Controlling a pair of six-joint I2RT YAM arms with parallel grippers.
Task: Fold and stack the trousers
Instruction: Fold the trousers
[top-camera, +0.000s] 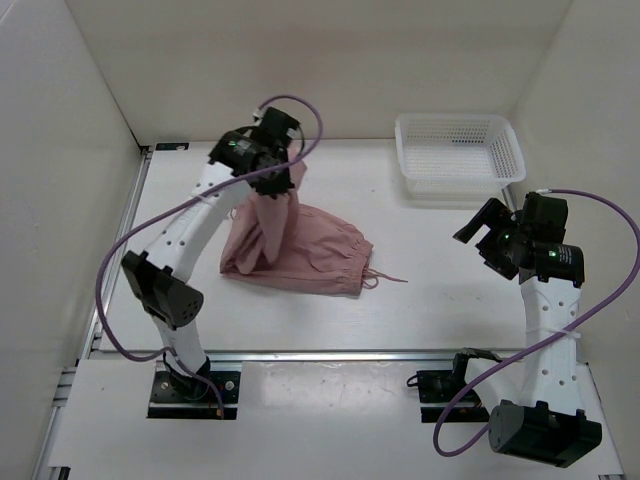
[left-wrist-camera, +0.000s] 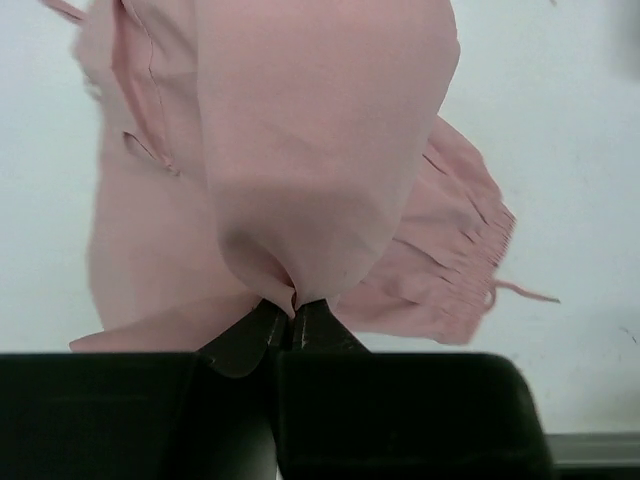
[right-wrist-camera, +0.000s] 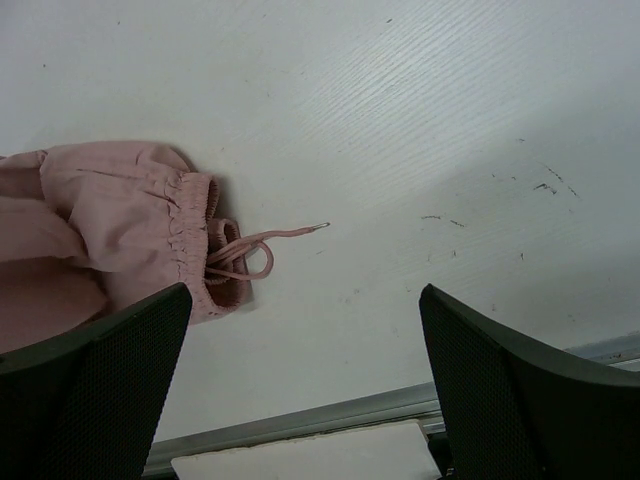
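Pinching a bunched fold of the trousers (top-camera: 310, 255), the left jaws are closed tight on the pink cloth and held up off the tabletop (top-camera: 430, 290) toward its far left. In the left wrist view the two dark fingertips (left-wrist-camera: 262, 332) meet, with the fabric (left-wrist-camera: 320, 150) puckered right between them and hanging away from the pinch in a smooth drape.

Seen from above, a column of cloth runs from those jaws down to the rest of the garment. That part lies in a crumpled heap on the tabletop, slightly left of centre. Its gathered elastic band faces right, and a thin drawstring (top-camera: 385, 278) trails off it onto the bare surface.

Further right, the right jaws are spread wide with nothing between them. They hover over the bare tabletop (right-wrist-camera: 400, 120), well apart from the trousers. In the right wrist view the elastic band (right-wrist-camera: 190, 235) and the looped drawstring (right-wrist-camera: 250, 250) lie at the left, outside the gap between the fingers.

A white mesh basket (top-camera: 458, 184) sits at the far right of the tabletop.
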